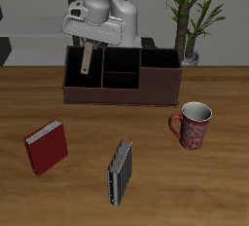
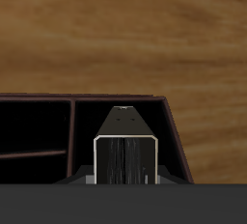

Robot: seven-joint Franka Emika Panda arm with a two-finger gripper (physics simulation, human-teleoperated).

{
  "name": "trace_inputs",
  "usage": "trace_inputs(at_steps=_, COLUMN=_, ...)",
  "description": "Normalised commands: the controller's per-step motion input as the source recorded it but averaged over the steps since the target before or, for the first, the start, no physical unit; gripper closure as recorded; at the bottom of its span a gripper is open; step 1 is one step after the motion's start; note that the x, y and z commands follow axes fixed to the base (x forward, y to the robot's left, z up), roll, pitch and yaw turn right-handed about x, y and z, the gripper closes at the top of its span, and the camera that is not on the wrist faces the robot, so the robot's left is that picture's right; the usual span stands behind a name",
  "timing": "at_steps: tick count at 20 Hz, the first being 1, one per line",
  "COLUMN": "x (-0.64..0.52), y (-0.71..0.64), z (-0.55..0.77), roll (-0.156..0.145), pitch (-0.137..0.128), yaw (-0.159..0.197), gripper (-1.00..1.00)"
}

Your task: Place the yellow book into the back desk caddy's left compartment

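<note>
My gripper (image 1: 88,45) is shut on the yellow book (image 1: 88,60) and holds it upright by its upper end. The book hangs over the left compartment (image 1: 82,76) of the back desk caddy (image 1: 122,95), with its lower end about level with the caddy's rim. In the wrist view the book (image 2: 125,149) shows edge-on between my fingers, its greyish page edges towards the camera. Below it lie the caddy's dark wall (image 2: 178,131) and the black compartment (image 2: 39,126). My gripper (image 2: 124,182) shows only as a dark bar around the book.
A red book (image 1: 46,146) lies near the table's front. A dark grey striped book (image 1: 120,171) stands beside it. A red patterned mug (image 1: 193,125) stands in front of the caddy's other end. A potted plant (image 1: 191,20) stands behind the caddy.
</note>
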Motion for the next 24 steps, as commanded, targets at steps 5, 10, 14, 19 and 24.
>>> trace_inputs(at_steps=5, x=0.01, y=-0.03, z=-0.25, roll=-0.008, pitch=0.036, yaw=-0.016, gripper=1.0)
trace_inputs(at_steps=10, x=0.06, y=0.02, z=-0.18, roll=0.006, pitch=0.028, yaw=-0.004, gripper=1.0)
trace_inputs(at_steps=14, x=0.11, y=0.02, z=-0.22, roll=0.01, pitch=0.034, yaw=-0.005, gripper=1.0)
trace_inputs(at_steps=19, x=0.04, y=0.02, z=-0.18, roll=0.009, pitch=0.011, yaw=-0.01, gripper=1.0)
trace_inputs(at_steps=24, x=0.06, y=0.01, z=-0.19, roll=0.004, pitch=0.017, yaw=0.006, gripper=1.0)
